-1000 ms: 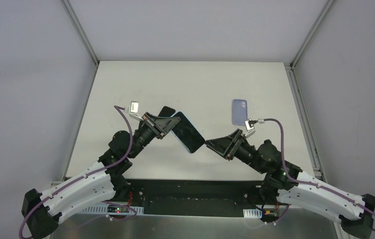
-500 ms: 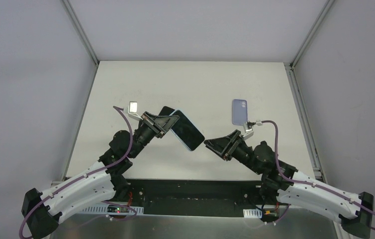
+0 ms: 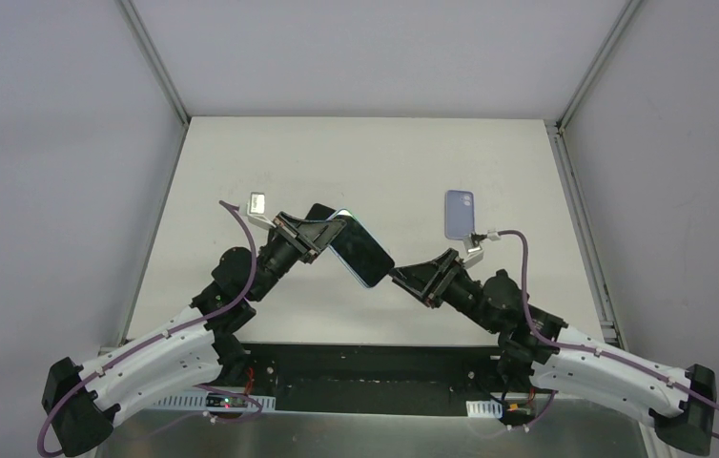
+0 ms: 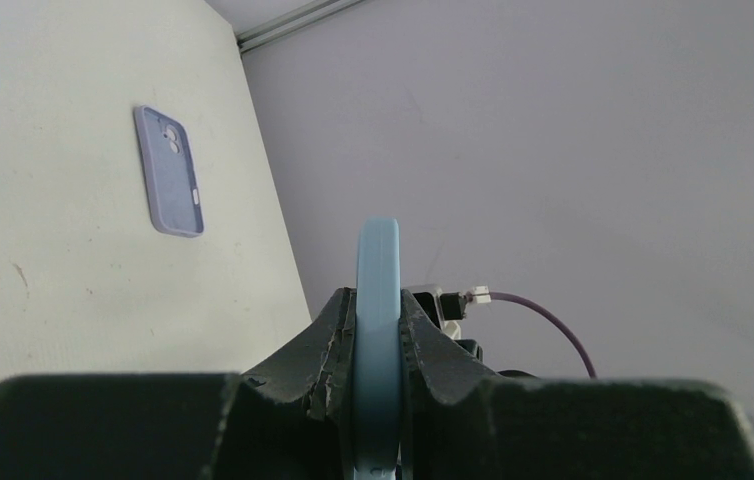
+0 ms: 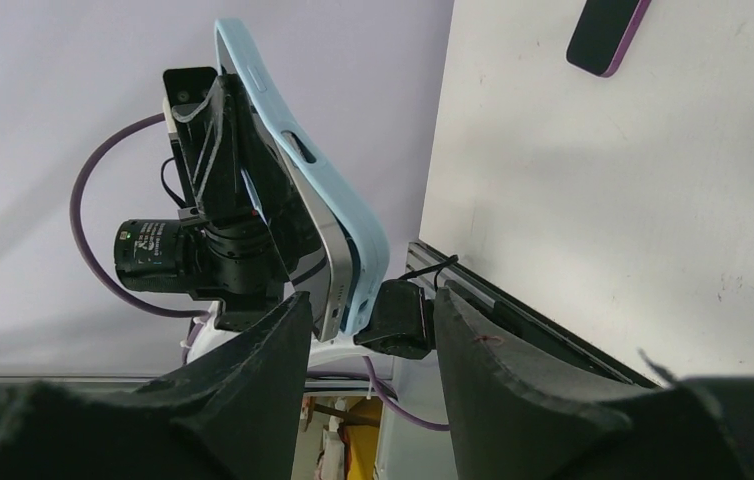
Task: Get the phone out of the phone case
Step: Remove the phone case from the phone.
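My left gripper [image 3: 325, 232] is shut on a phone in a light blue case [image 3: 358, 250] and holds it tilted above the table. In the left wrist view the case's blue edge [image 4: 377, 280] stands upright between my fingers [image 4: 328, 335]. My right gripper [image 3: 400, 275] is open, its tips at the phone's lower right corner. In the right wrist view the silver phone edge [image 5: 336, 262] and the blue case [image 5: 365, 250] show side by side at that corner, just beyond my right gripper [image 5: 368, 325], whose jaws stand about half open. I cannot tell if they touch it.
A lilac phone case [image 3: 459, 214] lies flat on the white table [image 3: 384, 162] at the right; it also shows in the left wrist view [image 4: 169, 171]. A dark phone-shaped item with a purple rim [image 3: 316, 211] lies behind the left gripper, also in the right wrist view [image 5: 608, 35]. Grey walls enclose the table.
My right gripper has barely moved and is still near the lower right corner of the held phone. The left gripper with the phone has shifted only slightly.
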